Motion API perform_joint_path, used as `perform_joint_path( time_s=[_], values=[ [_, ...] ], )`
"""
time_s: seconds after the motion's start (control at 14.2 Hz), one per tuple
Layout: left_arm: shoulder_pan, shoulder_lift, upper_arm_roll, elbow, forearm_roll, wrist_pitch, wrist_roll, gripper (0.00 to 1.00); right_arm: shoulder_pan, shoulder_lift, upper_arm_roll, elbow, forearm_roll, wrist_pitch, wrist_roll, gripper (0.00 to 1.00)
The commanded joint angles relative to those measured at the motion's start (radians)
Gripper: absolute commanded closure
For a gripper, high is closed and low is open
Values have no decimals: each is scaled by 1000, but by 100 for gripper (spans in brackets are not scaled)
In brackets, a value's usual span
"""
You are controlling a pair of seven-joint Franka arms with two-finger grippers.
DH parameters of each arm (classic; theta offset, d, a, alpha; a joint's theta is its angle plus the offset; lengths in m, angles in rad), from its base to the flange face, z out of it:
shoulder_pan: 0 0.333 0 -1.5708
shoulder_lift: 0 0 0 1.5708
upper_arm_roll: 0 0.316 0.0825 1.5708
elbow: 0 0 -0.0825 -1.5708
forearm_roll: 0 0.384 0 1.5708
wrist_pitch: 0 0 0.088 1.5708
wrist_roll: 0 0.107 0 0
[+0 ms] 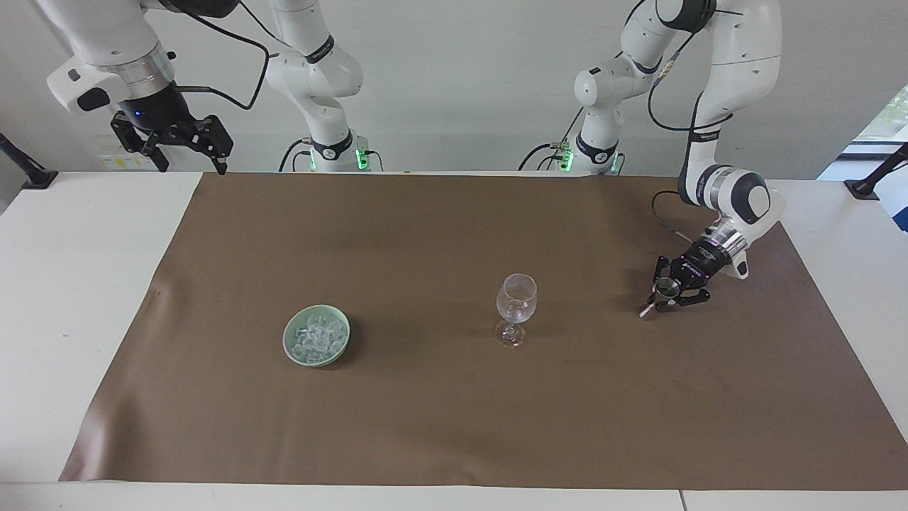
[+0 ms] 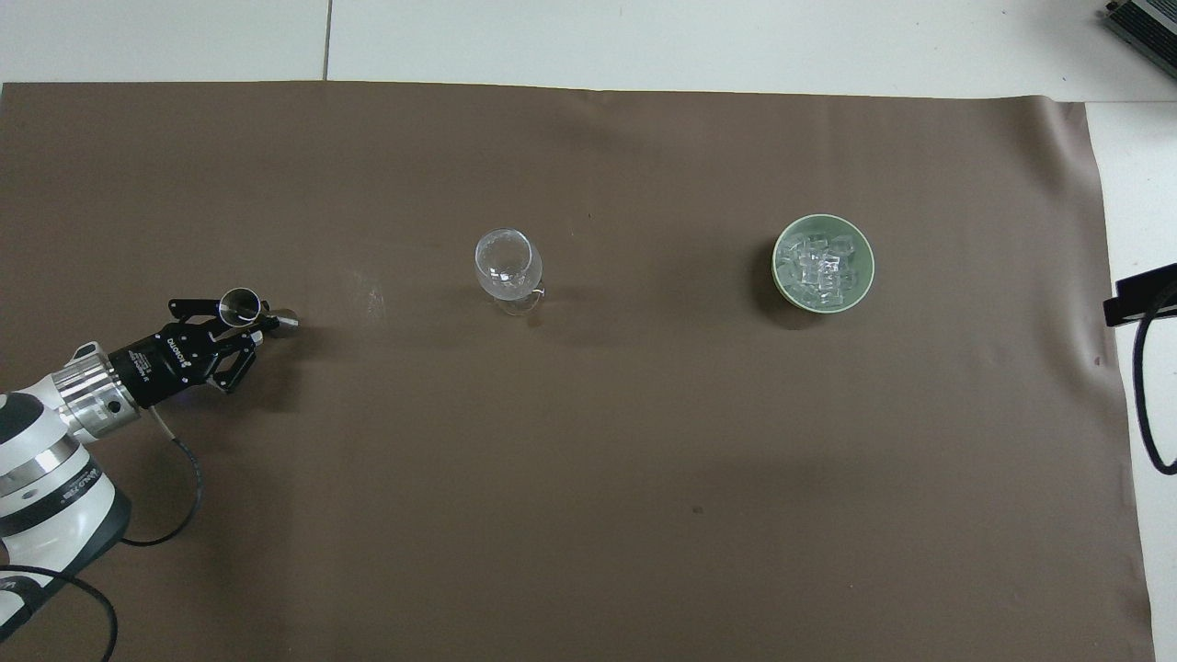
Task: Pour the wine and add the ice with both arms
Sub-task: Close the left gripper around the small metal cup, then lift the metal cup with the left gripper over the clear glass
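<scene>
Brown mat [image 1: 454, 419] across the table, nothing poured yet by the look of it. Right gripper [image 1: 186, 150] spread wide, waiting high over the mat's corner. Left gripper [image 1: 665, 298] low near the mat's left-arm edge, pinching a small metal cup [image 1: 665, 287]. Mid-mat, bowl [image 1: 294, 353] full of ice [image 1: 318, 336]; glass [image 1: 516, 297] seemingly empty.

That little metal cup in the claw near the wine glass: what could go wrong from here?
The left gripper is shut on the small metal cup, low over the brown mat. A tilt on the way might spill whatever it holds. The wine glass stands tall on a thin stem, so a bump could topple it. The right gripper waits raised, open.
</scene>
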Motion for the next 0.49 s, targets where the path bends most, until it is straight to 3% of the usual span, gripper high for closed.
perform_joint_path(
  time_s=[0.0,0.42],
  values=[
    [12,-12,1,0,-16,-45,-5,100,-2,-15,2,-20,20,20,11,0],
    [-45,-89,1,18,-16,-1,-141,100,-2,-15,2,-20,20,20,11,0]
  ],
)
